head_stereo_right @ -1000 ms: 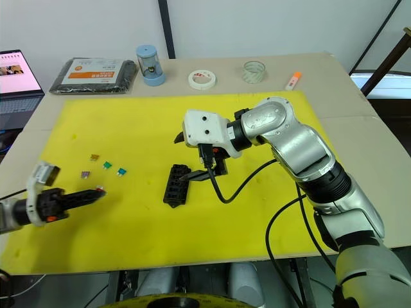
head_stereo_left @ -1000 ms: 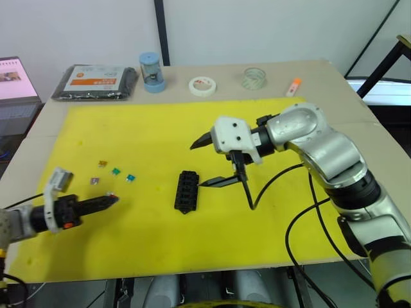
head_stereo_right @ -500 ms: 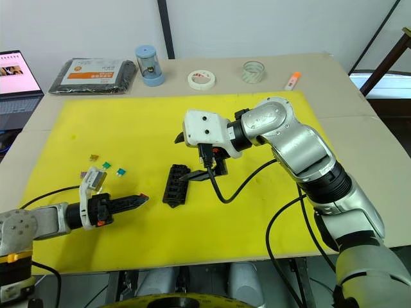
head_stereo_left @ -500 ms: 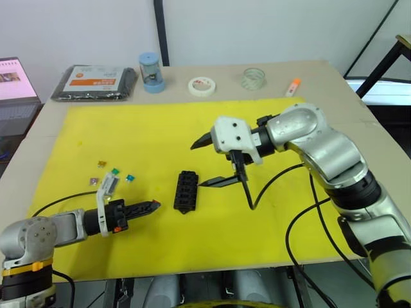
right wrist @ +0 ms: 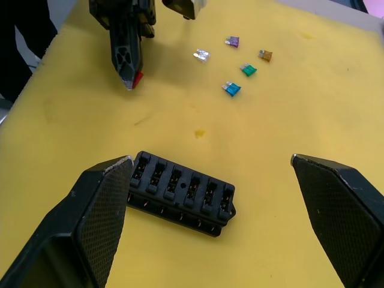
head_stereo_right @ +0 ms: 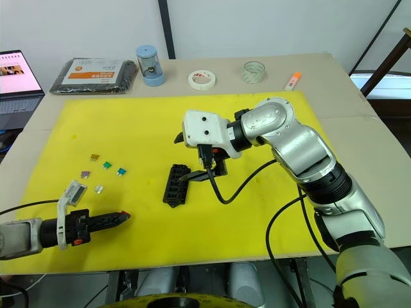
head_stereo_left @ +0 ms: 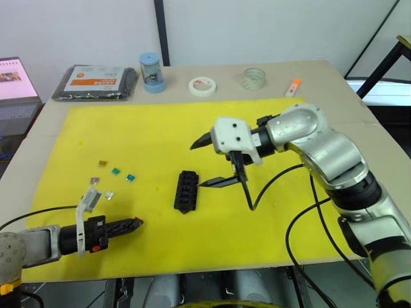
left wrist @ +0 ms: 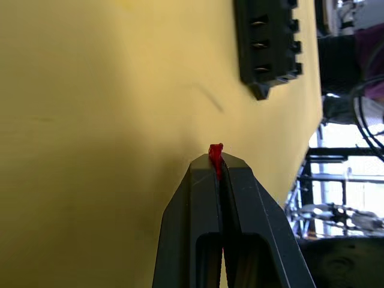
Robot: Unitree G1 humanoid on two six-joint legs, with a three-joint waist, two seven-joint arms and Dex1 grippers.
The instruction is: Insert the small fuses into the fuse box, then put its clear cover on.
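Left gripper (left wrist: 218,166) pinches the red fuse (left wrist: 215,153) by its edge; right gripper (right wrist: 210,174) gapes over fuse box (right wrist: 182,192). A slip threatens.

A red fuse (left wrist: 215,152) sits in the black left tool (left wrist: 217,165) over the yellow mat (head_stereo_left: 148,135). The fuse box (right wrist: 181,193) is black. Loose fuses (right wrist: 237,60) are purple, tan, green, teal and clear.

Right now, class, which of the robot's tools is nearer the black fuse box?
Right. The right tool straddles the fuse box, open; the left tool, pinching a red fuse, is well off to its left.
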